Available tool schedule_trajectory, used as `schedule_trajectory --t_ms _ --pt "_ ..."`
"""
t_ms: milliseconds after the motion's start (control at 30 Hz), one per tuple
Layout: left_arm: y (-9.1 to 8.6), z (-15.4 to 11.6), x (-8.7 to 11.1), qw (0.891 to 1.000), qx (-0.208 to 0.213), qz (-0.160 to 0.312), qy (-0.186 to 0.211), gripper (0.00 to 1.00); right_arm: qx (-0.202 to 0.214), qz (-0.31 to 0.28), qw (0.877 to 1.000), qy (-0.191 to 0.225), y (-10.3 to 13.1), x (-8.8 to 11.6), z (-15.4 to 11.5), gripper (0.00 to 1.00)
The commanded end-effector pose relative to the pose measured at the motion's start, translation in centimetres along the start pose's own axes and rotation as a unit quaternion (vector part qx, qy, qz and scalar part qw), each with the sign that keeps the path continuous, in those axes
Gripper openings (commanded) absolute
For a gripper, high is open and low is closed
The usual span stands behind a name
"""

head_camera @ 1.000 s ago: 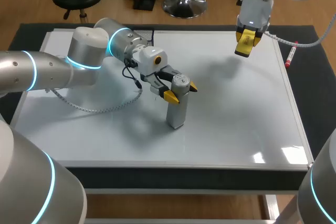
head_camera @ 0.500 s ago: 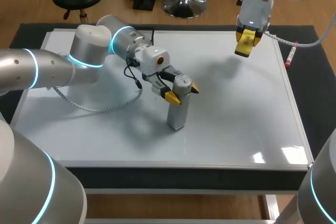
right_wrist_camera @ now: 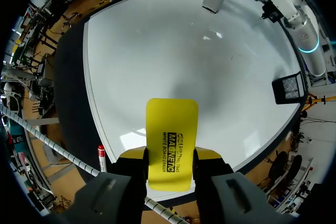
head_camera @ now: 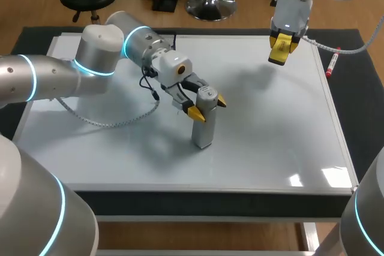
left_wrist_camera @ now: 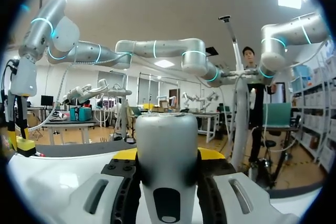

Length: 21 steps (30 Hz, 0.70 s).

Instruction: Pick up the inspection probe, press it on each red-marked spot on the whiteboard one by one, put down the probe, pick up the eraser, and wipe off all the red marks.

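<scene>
Centrally, the left gripper (head_camera: 207, 105) clamps the upright grey plastic probe (head_camera: 203, 129) standing on the white whiteboard (head_camera: 270, 136). The right gripper (right_wrist_camera: 169, 154) pinches a yellow rectangular eraser (right_wrist_camera: 171, 124) aloft, near a red marker pen (head_camera: 332, 64).

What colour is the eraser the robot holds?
The eraser is yellow; right wrist view shows it best.

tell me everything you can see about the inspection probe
The inspection probe is a smooth silver-grey bar with a rounded top and a dark oval mark on one face. It stands upright, base seemingly on the whiteboard near its middle. The left tool clamps it just below the top, a yellow-tipped finger each side.
</scene>
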<state>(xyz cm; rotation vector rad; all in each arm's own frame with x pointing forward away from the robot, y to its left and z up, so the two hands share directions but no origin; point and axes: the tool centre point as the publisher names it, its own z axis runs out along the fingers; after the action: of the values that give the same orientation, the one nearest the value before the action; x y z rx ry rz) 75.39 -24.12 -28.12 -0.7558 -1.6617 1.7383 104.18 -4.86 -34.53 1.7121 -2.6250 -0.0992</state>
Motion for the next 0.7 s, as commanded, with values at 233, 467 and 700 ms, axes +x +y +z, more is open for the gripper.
schedule_trajectory --t_ms 233,467,700 --pt "-0.02 0.24 0.53 1.000 -0.004 -0.001 -0.007 0.00 0.001 -0.001 1.000 0.001 0.03 0.11 -0.18 0.00" --pt "-0.07 0.19 0.58 1.000 -0.006 -0.001 -0.005 0.00 0.001 -0.001 1.000 0.001 0.03 0.11 -0.18 0.00" --pt "-0.20 0.17 0.56 1.000 -0.007 -0.001 -0.002 0.00 0.001 -0.001 1.000 0.001 0.03 0.11 -0.18 0.00"
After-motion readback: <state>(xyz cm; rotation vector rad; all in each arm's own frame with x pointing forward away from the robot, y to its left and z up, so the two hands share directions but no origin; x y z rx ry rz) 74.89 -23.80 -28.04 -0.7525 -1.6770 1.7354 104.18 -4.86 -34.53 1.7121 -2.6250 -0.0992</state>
